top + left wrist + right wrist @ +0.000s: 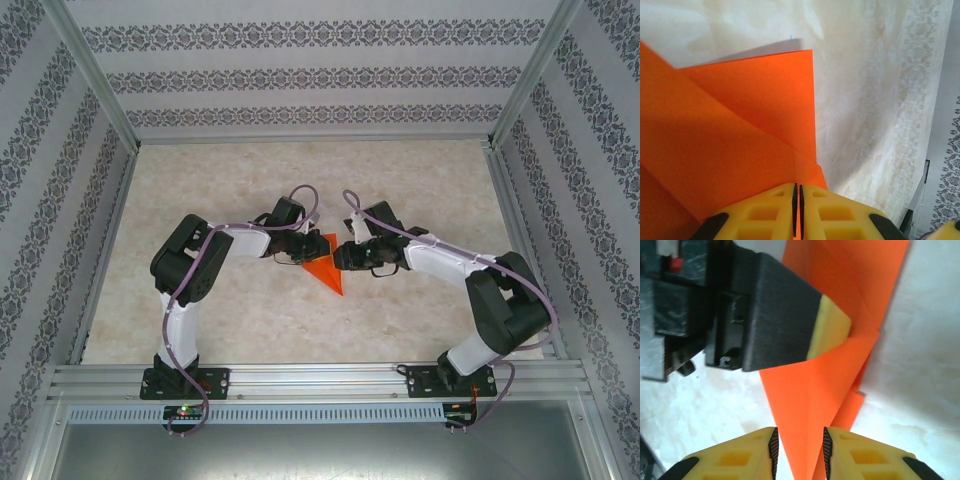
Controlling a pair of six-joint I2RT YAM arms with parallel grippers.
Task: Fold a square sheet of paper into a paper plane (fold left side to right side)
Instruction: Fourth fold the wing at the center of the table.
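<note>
The orange sheet of paper point(328, 268) is seen lying near the middle of the pale, marbled desk point(230, 180), between the two arms. It is folded into a pointed wedge, with the point directed toward the near edge of the desk and slightly to the right.

The left tool point(300, 252) is placed at the sheet's left side. In the left wrist view its yellow fingers point(765, 215) are pressed together, with only a thin dark line between them, and the folded edge of the sheet point(740, 125) is clamped there. Overlapping layers and a diagonal crease can be made out beyond the fingertips, and the far layer ends in a straight edge over the desk point(865, 75).

The right tool point(342, 258) is met at the sheet's right side, facing the left tool. In the right wrist view its jaws are held a narrow gap apart, and the tapering part of the sheet point(850, 285) runs between them. Whether the pads point(840, 460) are actually touching the paper cannot be told with certainty; they appear to straddle it without pinching. A yellow pad point(832, 330) of the left tool is seen set against the sheet beyond the right tool's fingertips.
</note>
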